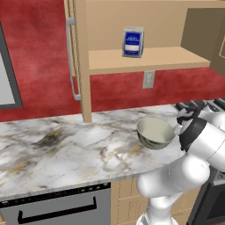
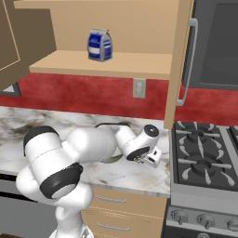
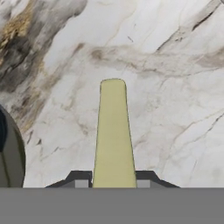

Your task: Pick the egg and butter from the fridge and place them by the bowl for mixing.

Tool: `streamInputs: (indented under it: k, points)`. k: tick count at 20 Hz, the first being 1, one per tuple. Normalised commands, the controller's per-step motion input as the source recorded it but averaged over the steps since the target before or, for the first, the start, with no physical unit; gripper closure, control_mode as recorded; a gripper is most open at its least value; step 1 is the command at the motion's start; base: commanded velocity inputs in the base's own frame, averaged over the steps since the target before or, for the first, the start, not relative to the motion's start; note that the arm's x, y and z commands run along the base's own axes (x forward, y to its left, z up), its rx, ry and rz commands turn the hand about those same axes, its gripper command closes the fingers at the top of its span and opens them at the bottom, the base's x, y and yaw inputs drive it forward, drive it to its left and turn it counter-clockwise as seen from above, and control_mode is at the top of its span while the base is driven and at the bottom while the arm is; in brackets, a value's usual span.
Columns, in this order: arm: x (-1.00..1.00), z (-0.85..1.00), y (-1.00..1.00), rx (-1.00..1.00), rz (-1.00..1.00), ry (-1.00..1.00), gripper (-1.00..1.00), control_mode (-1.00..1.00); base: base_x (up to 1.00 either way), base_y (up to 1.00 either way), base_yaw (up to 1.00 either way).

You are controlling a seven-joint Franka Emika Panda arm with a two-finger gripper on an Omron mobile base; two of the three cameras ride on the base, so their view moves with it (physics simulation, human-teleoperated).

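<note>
- At the far left of your hand view, well to the side of the jaws, you see the dark curved wall of the bowl (image 3: pixel 9 153); in the left base view the pale grey-green bowl (image 1: pixel 154 132) sits on the marble counter (image 1: pixel 66 149) just beside the arm's wrist.
- Straight out from between the jaws runs the butter (image 3: pixel 113 135), a pale yellow stick; your gripper (image 3: pixel 113 180) is clamped on its near end, a dark fingertip on each side.
- Beyond the stick's far end lies bare marble.
- In the right base view your arm is folded low, elbow bent, with the hand (image 2: pixel 151 157) tipped down over the counter's edge near the stove (image 2: pixel 204 158).
- Above, a blue-labelled bag (image 2: pixel 100 44) stands on the open shelf.
</note>
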Motion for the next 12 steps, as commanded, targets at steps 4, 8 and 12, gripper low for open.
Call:
streamInputs:
  k: [4,8,12]
  points:
    - [0.07,-0.2,0.0,0.0,0.01,-0.11,1.0,-1.0,0.0,0.0,0.0]
    - [0.0,-0.16,-0.01,0.01,0.03,-0.13,1.0,-1.0,0.0,0.0,0.0]
    - [0.0,-0.16,0.0,0.05,0.01,-0.1,1.0,-1.0,0.0,0.0,0.0]
